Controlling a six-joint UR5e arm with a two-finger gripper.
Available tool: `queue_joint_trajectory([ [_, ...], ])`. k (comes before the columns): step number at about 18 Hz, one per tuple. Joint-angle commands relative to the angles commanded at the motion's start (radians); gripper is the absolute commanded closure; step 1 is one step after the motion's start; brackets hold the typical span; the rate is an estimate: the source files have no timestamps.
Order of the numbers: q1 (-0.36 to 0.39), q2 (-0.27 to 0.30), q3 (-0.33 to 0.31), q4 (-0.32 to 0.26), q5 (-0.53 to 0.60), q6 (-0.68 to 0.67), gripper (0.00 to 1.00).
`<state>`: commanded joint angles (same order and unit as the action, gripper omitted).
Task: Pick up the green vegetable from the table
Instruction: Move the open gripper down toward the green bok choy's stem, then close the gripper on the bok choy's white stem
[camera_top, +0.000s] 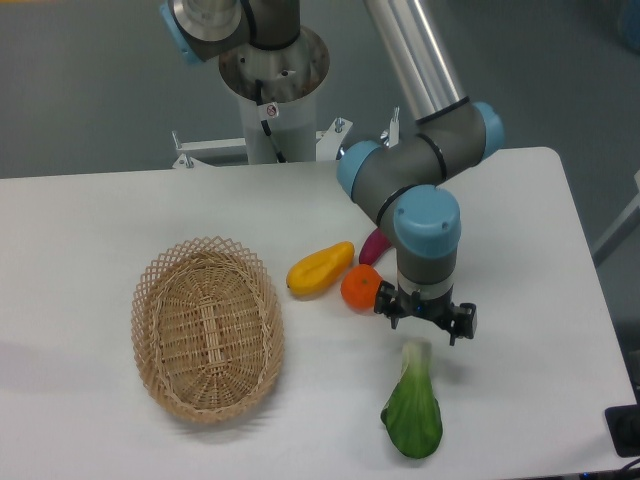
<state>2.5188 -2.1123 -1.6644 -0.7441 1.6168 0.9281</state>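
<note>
Hidden or unclear: the purple eggplant (371, 243) is partly covered by the arm (425, 215), much of it showing above the orange (360, 288); the orange's right edge sits behind the gripper (424, 318); the fingertips are dark and small against the white table (90, 230), so contact with anything is hard to judge; a dark object (624, 430) is cut off at the lower right frame edge, identity unclear; the arm's upper link runs out of the top of the frame.

Counts: one green vegetable (413, 406); one orange; one yellow fruit (319, 269); one eggplant; one wicker basket (207, 327); one arm with one gripper.

Gripper: pointing down, fingers spread wide apart with a clear gap between them; nothing held; it hangs just above the pale stem end of the green vegetable, apparently not touching it, though this cannot be told for certain.

Green vegetable: lying flat on the table in the lower right area, stem end pointing up toward the gripper, broad green leaf end toward the near table edge; well apart from the basket, near but separate from the orange.

Basket: on the left of the table; the yellow fruit lies between it and the orange, just beside the orange.
</note>
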Motion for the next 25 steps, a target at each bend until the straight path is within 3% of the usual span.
queue_joint_trajectory([
  [3, -0.005, -0.017, 0.000, 0.034, -0.002, -0.037, 0.00],
  [14, -0.018, -0.043, 0.008, 0.045, 0.000, -0.041, 0.02],
  [19, -0.018, -0.045, 0.008, 0.058, 0.000, -0.038, 0.40],
  [25, -0.017, -0.032, 0.012, 0.058, 0.000, -0.034, 0.61],
])
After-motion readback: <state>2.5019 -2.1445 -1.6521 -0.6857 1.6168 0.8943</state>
